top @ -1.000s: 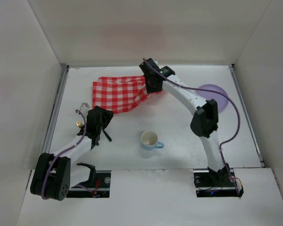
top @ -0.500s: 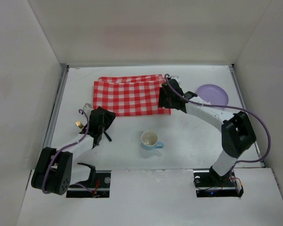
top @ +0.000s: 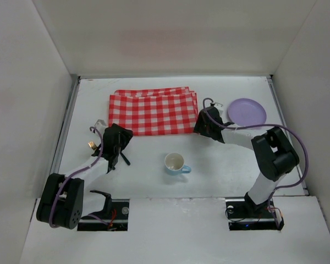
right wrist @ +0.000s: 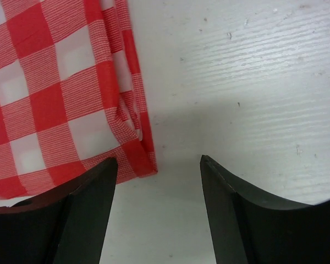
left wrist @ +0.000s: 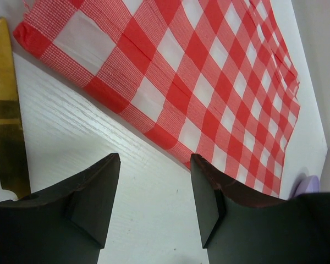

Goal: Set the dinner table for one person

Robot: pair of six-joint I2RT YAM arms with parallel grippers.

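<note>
The red-and-white checked cloth (top: 153,111) lies spread flat at the back middle of the white dinner table (top: 220,159). My right gripper (top: 204,125) hovers low at the cloth's near right corner (right wrist: 60,88). In the right wrist view this gripper (right wrist: 158,162) is open, with the cloth's corner between its fingers. My left gripper (top: 117,140) stands near the cloth's near left corner (left wrist: 209,82). It too is open (left wrist: 154,165) and holds nothing. A gold knife (left wrist: 4,110) lies on the table to its left.
A purple plate (top: 246,111) sits at the back right, close to the right arm's wrist. A white cup with a blue handle (top: 175,163) stands upright at the front middle. White walls enclose the table on three sides.
The right gripper dragged the cloth's right side rightward, spreading it flat, then opened and let go. The left arm has barely moved.
</note>
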